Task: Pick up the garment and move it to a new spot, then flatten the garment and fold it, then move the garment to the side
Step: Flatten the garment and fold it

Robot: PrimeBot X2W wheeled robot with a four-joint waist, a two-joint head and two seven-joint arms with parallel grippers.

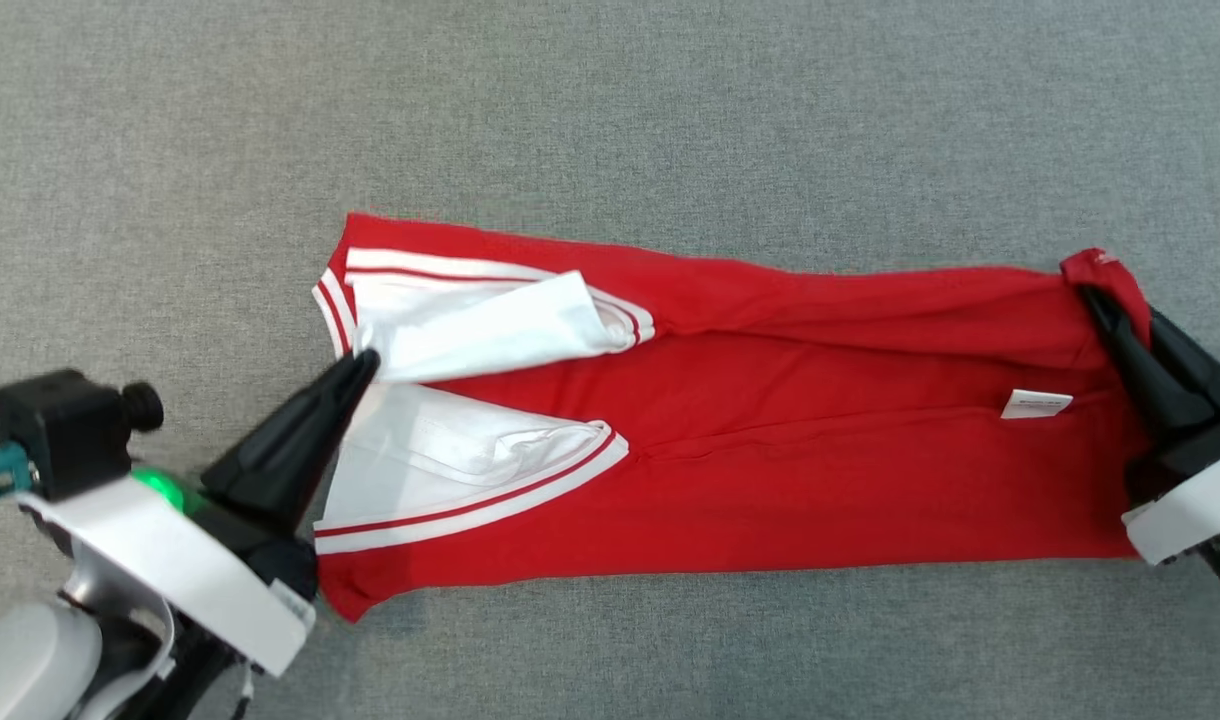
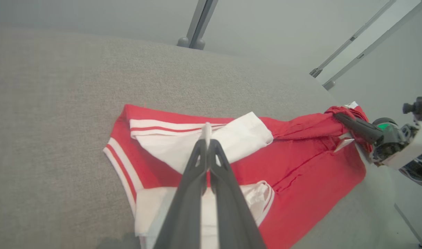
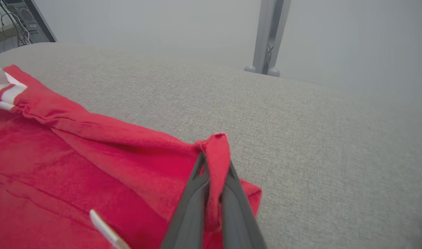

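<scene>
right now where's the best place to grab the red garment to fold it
Probably its two short ends, one from each side: the garment lies long and flat across the grey surface, and the left gripper and right gripper pinch those ends.

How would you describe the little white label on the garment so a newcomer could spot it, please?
On the grey cloth surface lies a long red garment. Near its right end, just inside where the right hand pinches the cloth, sits the label. It is a small plain white rectangle alone on red, unlike the large red-striped white panels at the left end.
</scene>
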